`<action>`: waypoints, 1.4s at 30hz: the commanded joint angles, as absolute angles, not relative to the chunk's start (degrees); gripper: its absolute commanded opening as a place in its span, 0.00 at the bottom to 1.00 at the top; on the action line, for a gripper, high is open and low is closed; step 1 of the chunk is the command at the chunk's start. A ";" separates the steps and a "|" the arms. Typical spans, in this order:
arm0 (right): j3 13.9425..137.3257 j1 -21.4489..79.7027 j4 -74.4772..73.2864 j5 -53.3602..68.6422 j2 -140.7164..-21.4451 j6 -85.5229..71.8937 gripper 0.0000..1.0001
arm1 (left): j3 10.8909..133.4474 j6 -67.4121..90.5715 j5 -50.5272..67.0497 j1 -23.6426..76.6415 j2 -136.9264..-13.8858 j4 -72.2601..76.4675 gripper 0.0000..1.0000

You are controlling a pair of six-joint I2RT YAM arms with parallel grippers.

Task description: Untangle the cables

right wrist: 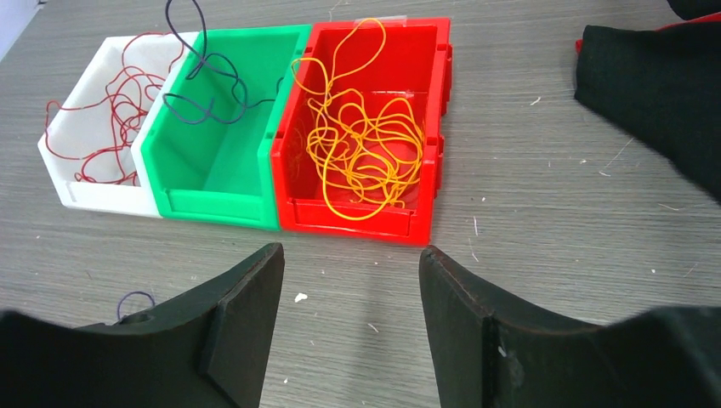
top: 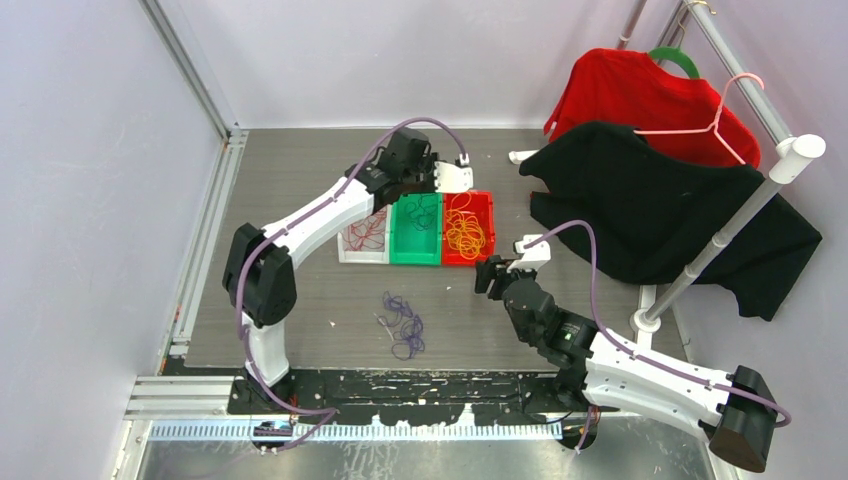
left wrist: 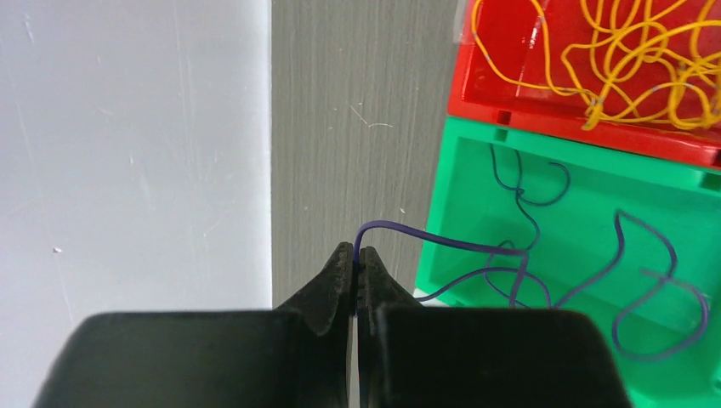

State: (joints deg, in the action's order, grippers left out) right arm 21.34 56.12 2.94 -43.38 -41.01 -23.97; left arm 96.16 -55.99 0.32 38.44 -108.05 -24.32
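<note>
Left claw (left wrist: 355, 253) pinches a purple cable (left wrist: 442, 240) (right claw (right wrist: 350, 259) gapes empty); released here, it may slip outside the green bin (left wrist: 595, 183) alongside.

Binned cables (top: 466, 233), purple clump (top: 403, 325) on table (top: 300, 300)

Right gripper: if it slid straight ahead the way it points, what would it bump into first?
Probably the front wall of the red bin holding the orange-yellow cables. The right gripper, jaws open, aims at it across the table; if tilted steeply, it might meet the table first.
</note>
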 commanded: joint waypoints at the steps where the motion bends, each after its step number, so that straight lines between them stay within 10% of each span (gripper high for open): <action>1: 24.17 56.03 4.66 -46.24 -40.78 -24.70 0.64 | 94.78 -56.52 -1.32 37.73 -109.08 -17.26 0.00; 23: 25.62 56.07 3.56 -46.94 -41.84 -25.66 0.61 | 88.76 -49.94 4.51 36.82 -112.51 -19.88 0.00; 33: 27.57 55.91 2.65 -46.17 -41.79 -24.90 0.61 | 96.55 -42.90 5.93 36.15 -114.98 -32.96 0.45; 42: 28.34 55.93 0.55 -45.31 -41.07 -24.37 0.62 | 108.16 -40.53 9.05 33.68 -114.96 -43.19 0.61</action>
